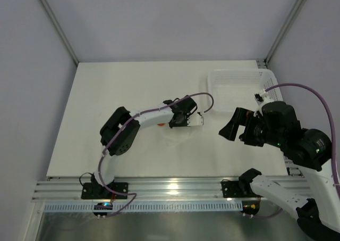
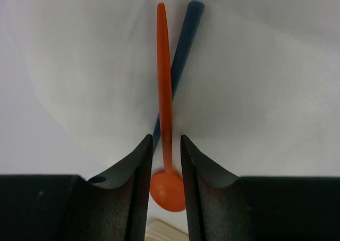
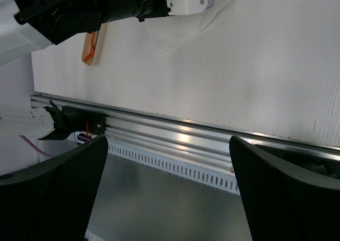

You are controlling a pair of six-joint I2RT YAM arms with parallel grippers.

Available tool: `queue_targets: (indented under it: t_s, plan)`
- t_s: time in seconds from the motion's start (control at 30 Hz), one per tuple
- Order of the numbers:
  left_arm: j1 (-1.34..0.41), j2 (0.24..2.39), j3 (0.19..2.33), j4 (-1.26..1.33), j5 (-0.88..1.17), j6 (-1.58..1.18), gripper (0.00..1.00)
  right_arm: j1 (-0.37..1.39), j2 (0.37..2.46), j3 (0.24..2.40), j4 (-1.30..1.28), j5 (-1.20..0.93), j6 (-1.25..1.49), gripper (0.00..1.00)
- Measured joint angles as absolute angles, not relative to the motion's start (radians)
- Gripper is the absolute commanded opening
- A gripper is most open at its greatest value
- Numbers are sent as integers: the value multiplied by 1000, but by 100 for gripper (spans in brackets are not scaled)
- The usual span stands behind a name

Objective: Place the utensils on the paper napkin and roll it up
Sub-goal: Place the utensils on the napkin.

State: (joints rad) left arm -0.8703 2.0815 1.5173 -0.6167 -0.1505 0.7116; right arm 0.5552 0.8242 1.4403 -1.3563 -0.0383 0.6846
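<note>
left wrist view: orange spoon (image 2: 164,65) lies on the paper napkin (image 2: 255,81), handle pointing away from the wrist. a dark blue stick (image 2: 186,33) crosses under it at a shallow angle, also on the sheet. left gripper (image 2: 167,140) is low over the spoon's neck, jaws narrow and straddling the handle. a sliver of gap shows each side, so it reads as slightly parted, not pinching. a beige piece (image 2: 162,231) sits just beyond the spoon bowl, near the wrist. right gripper (image 3: 167,188) has its jaws spread wide and holds nothing. it hovers well off to the right of the napkin, near the white basket (image 1: 236,84). judgement: placing is largely done, with two utensils on the sheet. i cannot tell whether another utensil lies off it. napkin is flat and unrolled, no edge lifted. remaining: bring spoon and stick parallel, free the left gripper from the spoon, then roll the sheet around them.
</note>
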Motion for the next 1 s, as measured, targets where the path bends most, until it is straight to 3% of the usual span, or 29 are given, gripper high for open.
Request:
queue_targets:
  t_s: [0.3,0.57,0.6,0.77,1.0]
  plan:
    - [-870,2070,1508,-598,-183,710,31,555,824,1440,-1356,-39,685,99]
    - [-870,2021,1499,-572,-186,698,36,555,824,1441,-1356,-39,685,99]
    - [-870,2012,1499,-572,-180,693,41,555,824,1440,-1356,-39,685,99]
    - [-870,1958,1499,-577,-153,673,41,555,824,1441,-1357,-39,685,99]
    - [-824,1838,1445,-594,-144,490,43,555,818,1440,-1357,-39,685,100]
